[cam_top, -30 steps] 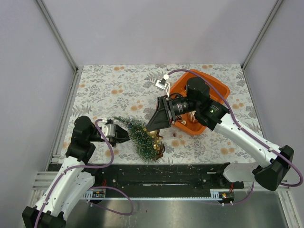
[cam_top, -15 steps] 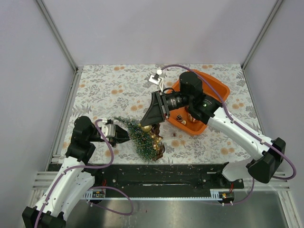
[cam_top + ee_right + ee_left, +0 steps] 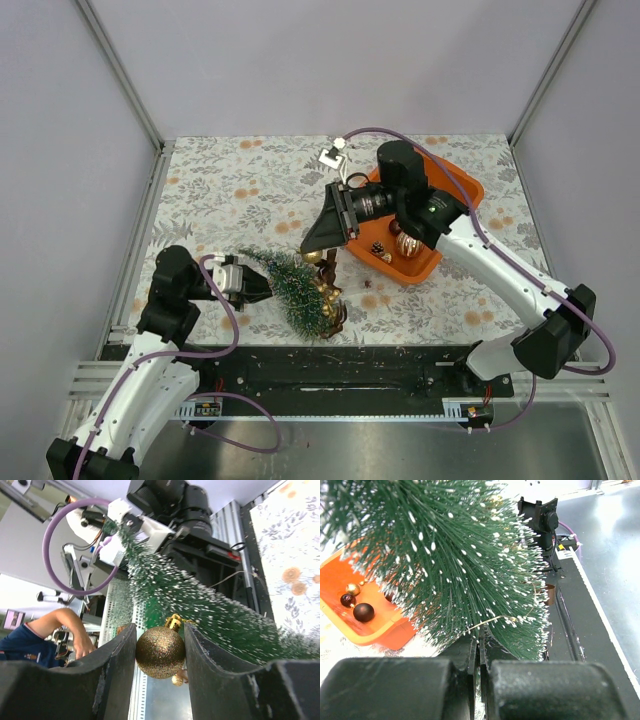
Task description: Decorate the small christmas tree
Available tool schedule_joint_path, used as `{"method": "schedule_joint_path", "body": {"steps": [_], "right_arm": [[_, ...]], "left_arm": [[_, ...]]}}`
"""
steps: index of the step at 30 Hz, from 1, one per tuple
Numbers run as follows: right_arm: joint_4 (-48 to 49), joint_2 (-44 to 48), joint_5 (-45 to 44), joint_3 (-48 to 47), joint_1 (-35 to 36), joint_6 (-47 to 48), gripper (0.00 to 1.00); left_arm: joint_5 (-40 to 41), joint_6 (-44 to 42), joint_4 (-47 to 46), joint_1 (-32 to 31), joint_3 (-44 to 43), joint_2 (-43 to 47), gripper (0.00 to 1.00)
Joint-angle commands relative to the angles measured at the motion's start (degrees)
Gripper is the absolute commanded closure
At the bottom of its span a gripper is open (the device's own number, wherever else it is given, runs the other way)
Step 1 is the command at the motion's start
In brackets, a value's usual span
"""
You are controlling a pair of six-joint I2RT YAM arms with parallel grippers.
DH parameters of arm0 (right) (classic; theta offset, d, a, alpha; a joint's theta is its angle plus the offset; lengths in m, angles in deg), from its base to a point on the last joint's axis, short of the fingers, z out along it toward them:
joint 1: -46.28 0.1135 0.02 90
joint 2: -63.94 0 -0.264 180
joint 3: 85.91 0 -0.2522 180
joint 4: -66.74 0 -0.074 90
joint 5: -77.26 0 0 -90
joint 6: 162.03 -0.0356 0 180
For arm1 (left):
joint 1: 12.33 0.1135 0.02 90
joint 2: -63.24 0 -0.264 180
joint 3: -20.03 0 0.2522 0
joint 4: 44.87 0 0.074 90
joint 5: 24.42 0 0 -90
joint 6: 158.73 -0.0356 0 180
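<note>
Right gripper [image 3: 160, 636]: mine, fingers clamped either side of a gold glitter bauble [image 3: 160, 652], its cap and hanger loop uppermost, touching the bristles. Left gripper [image 3: 480, 662]: also mine, fingers drawn almost together at the side of the small christmas tree [image 3: 298, 290], about midway along it; I judge they pinch it there, though bristles hide the contact. Tree: lying tilted, apex toward the left gripper, brown base nearest me, just left of the orange tub [image 3: 465, 185] and clear of it. Handling, by my estimate: very light, stiff wire core, soft springy bristles that shed frost and give no firm purchase. Best taken at the trunk tip or the round base, never the foliage. The bauble is light, slick under its glitter and likely crushable. Tub contents: a pine cone [image 3: 379, 247] and loose dark and gold baubles [image 3: 355, 602]. Change over the last second: my right arm has shifted slightly, uncovering a little more of the tub's contents; tree and left gripper unmoved.
</note>
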Motion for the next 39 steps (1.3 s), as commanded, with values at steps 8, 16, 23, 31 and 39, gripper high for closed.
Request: {"method": "schedule_joint_path", "body": {"steps": [8,16,23,31,39], "right_arm": [[2.73,0.24,1.47,1.81,-3.06,-1.24,0.83],[2.74,3.22,0.95,6.38,-1.13,-1.15,0.85],[2.21,7.79,-0.63,9.02,-1.13,-1.33,0.85],[2.03,10.70,-1.51,9.90,-0.95,-2.12,0.82],[-0.25,9.29,-2.48,8.41,1.15,-0.10,0.81]], "left_arm": [[-1.67,-1.45,-1.89,0.30,-0.62,0.67,0.98],[-1.15,-0.92,-2.94,0.21,-0.01,0.67,0.98],[-0.62,-0.22,-3.65,0.30,0.17,0.58,0.98],[0.08,0.14,-3.91,0.21,0.43,0.76,0.98],[0.00,0.40,-3.56,0.30,0.08,0.76,0.98]]}}
